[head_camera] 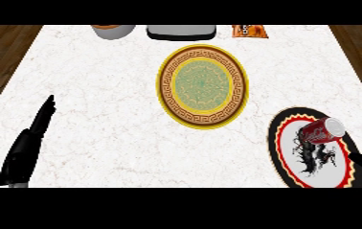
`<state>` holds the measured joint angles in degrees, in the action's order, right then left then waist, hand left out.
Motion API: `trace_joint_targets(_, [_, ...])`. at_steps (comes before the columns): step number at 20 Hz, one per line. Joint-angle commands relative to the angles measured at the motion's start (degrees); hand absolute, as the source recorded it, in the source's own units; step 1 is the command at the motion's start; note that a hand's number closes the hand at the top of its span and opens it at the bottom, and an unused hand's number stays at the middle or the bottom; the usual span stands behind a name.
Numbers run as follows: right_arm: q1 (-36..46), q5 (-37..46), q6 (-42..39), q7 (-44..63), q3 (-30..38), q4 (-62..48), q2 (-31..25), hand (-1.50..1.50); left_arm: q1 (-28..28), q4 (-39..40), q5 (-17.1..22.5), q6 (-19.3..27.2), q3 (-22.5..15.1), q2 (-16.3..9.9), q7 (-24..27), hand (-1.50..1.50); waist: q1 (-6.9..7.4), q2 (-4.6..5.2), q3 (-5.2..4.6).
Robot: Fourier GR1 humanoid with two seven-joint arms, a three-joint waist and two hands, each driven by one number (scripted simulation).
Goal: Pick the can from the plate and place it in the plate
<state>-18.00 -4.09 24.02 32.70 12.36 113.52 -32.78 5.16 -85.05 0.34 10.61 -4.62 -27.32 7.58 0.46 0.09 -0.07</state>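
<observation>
A red can (320, 132) lies on its side on a white plate (288, 156) with a black and red rim and a black dragon, at the lower right. Its silver end points up and to the right. A second plate (168, 103), yellow-rimmed with a green centre, sits in the middle of the marble counter with nothing on it. My left hand (35, 125) rests at the lower left, fingers straight and pointing away, far from both plates. A small black shape (356, 158) shows at the right edge beside the dragon plate, probably my right hand; too little of it shows to be sure.
Along the counter's far edge stand a grey bowl (113, 30), a grey-and-white block (180, 31) and an orange packet (250, 31). Wooden floor shows past the counter's left and right corners.
</observation>
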Motion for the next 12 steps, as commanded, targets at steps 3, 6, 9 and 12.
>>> trace_joint_targets(3, [4.98,1.07,-5.68,9.52,-3.8,-1.73,-1.9,-1.5,-1.23,2.08,-0.77,-0.41,1.76,1.53,0.64,0.0,-0.22,-0.02,0.03])
trace_joint_targets(6, [6.62,1.12,-10.87,5.19,-5.04,-10.58,-2.86,-1.5,1.39,2.81,-1.45,-1.28,1.76,1.45,3.88,0.0,0.03,0.01,0.07])
trace_joint_targets(9, [7.12,-2.03,-18.11,5.27,-3.01,-14.7,-6.89,-1.5,-0.62,-1.04,-0.19,-2.42,2.98,-0.04,-1.83,0.0,0.04,-0.06,0.1])
trace_joint_targets(12, [8.83,0.58,-20.02,2.45,-5.63,-18.07,-3.78,-1.5,1.28,0.34,-2.69,-1.69,2.39,2.01,1.13,0.0,-0.15,-0.09,0.09])
